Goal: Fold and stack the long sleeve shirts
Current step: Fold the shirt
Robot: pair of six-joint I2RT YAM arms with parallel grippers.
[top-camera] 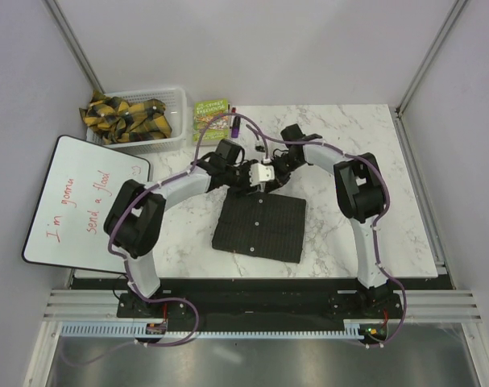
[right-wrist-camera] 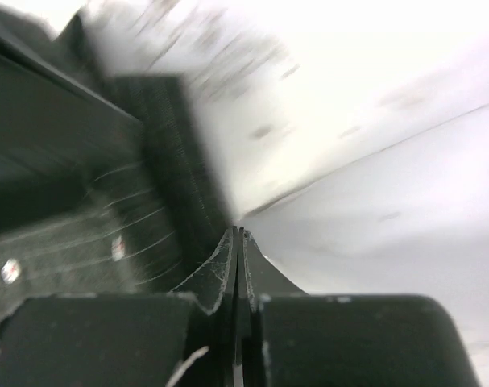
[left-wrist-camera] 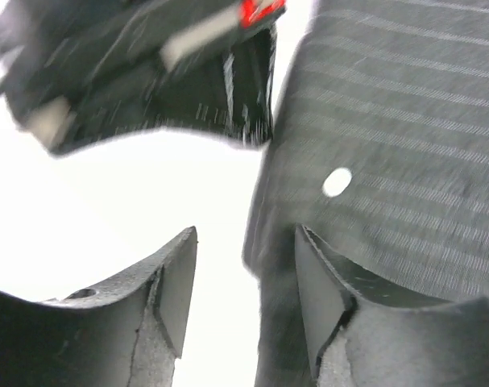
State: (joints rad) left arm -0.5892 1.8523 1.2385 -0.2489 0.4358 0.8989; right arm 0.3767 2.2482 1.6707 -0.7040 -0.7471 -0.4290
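A folded long sleeve shirt [top-camera: 260,226] lies as a dark striped rectangle on the marble table [top-camera: 349,145]. Both grippers hover at its far edge, close together. My left gripper [top-camera: 248,181] is open; in the left wrist view [left-wrist-camera: 246,282] the shirt's edge [left-wrist-camera: 405,145] runs down beside the right finger [left-wrist-camera: 321,298], and I cannot tell if they touch. My right gripper [top-camera: 274,172] is shut and empty; in the right wrist view [right-wrist-camera: 239,235] its tips sit just past the shirt's far edge. The right gripper also shows blurred in the left wrist view [left-wrist-camera: 147,64].
A white basket [top-camera: 178,103] holding yellow-black plaid cloth [top-camera: 123,114] stands at the back left. A green book [top-camera: 210,115] and a purple marker [top-camera: 236,123] lie behind the grippers. A whiteboard [top-camera: 87,201] with red writing overhangs the table's left side.
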